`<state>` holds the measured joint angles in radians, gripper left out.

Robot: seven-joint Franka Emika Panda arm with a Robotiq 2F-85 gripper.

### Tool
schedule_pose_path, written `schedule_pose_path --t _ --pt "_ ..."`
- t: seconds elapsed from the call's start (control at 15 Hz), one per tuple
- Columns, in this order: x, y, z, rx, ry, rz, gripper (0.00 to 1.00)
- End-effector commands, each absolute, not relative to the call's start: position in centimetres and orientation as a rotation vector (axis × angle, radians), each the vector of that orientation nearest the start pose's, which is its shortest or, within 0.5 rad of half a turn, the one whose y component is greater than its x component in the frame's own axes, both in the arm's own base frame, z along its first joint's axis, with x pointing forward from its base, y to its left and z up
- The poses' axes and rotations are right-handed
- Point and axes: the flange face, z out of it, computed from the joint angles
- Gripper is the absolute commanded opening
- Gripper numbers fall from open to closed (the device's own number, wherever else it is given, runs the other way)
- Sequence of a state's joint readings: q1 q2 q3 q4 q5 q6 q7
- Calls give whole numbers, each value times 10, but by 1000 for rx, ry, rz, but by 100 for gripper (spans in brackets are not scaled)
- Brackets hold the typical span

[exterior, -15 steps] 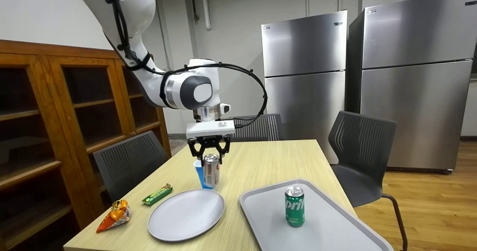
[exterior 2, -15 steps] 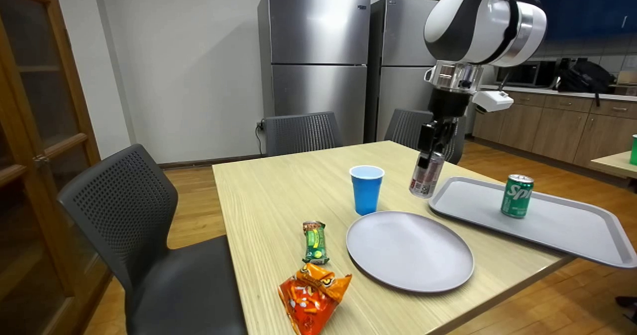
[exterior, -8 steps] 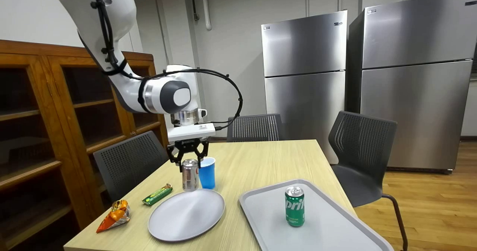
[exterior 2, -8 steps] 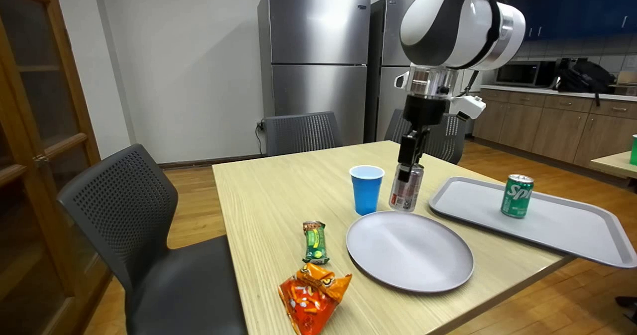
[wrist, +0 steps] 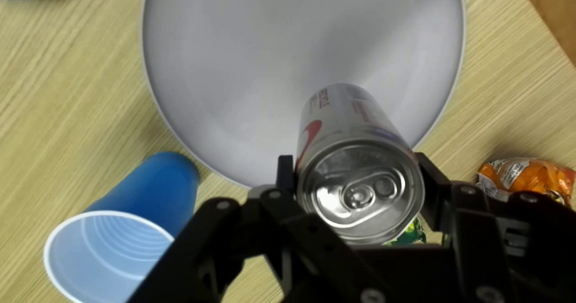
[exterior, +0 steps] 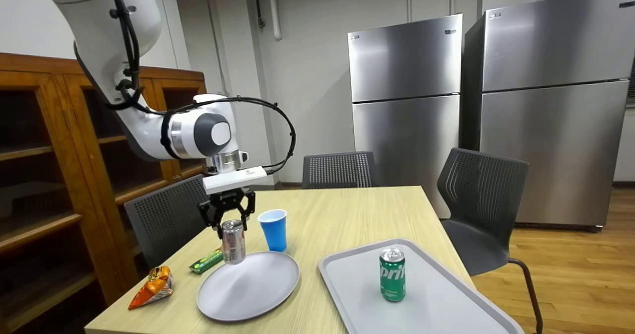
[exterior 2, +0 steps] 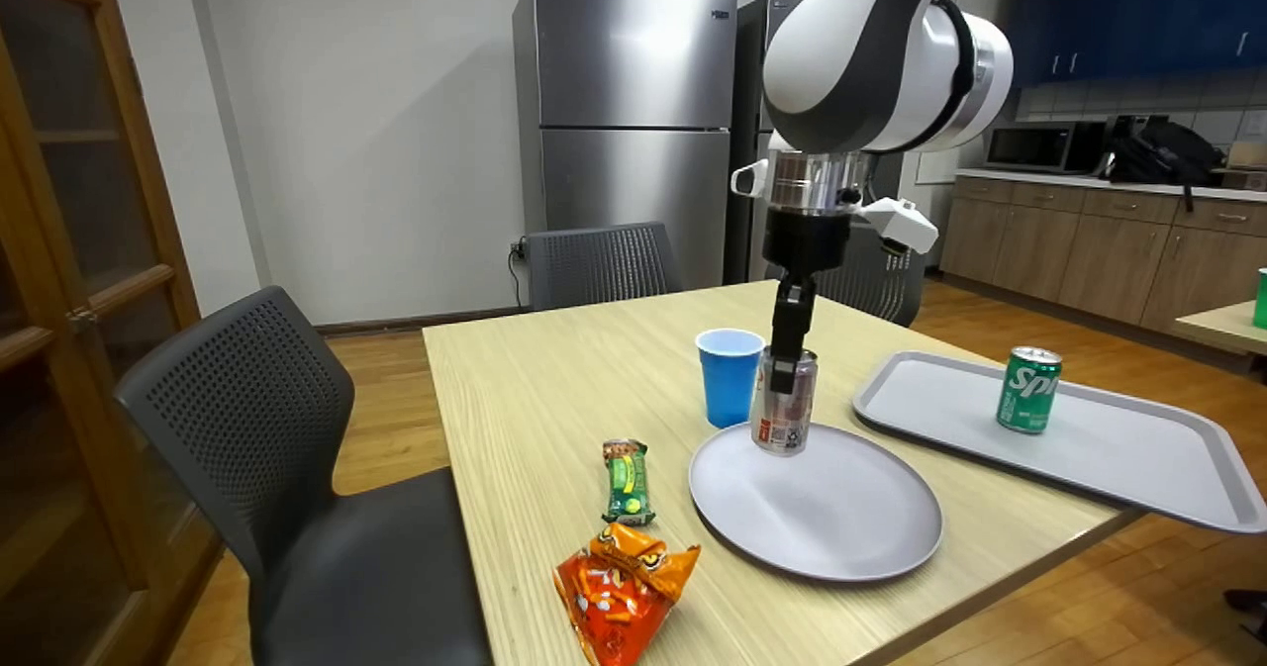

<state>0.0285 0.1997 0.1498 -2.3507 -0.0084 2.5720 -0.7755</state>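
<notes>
Gripping a silver soda can (exterior 2: 785, 427) high on its body, just under the lid, with the gripper (wrist: 358, 179) clamped on it from opposite sides. Holding it from above, pull tab up between the jaws, probably for an even squeeze across the round wall and to keep the base free underneath. Hanging near upright below the jaws, with a slight lean in an exterior view. Set near the edge of a plate (exterior 2: 841, 508) rather than over its middle; likely raised off the surface, but cannot tell for certain about contact.

Noting, off one side of the jaws, a blue cup (wrist: 157, 190): mouth up on the table (exterior 2: 554, 369), outside the plate, apart from the held can in the wrist view, seemingly steady on its narrow foot. Beneath the jaws in the wrist view, partly hidden, a green wrapped bar (exterior 2: 627, 488), lying flat with no need of a prop. Farther off, away from the cup, an orange snack bag (exterior 2: 624, 597), slumped on its soft filling. Well away from the jaws, across the plate from the bar, a gray tray (exterior 2: 1138, 458), jutting past a table edge, presumably kept level by the part resting on the tabletop; upright on it, a green Sprite can (exterior 2: 1027, 389), balanced on its flat base.
</notes>
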Motion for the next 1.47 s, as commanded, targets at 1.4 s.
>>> schedule_pose_path --t 1.4 --pt "495 126 210 -2717 -1635 15 39"
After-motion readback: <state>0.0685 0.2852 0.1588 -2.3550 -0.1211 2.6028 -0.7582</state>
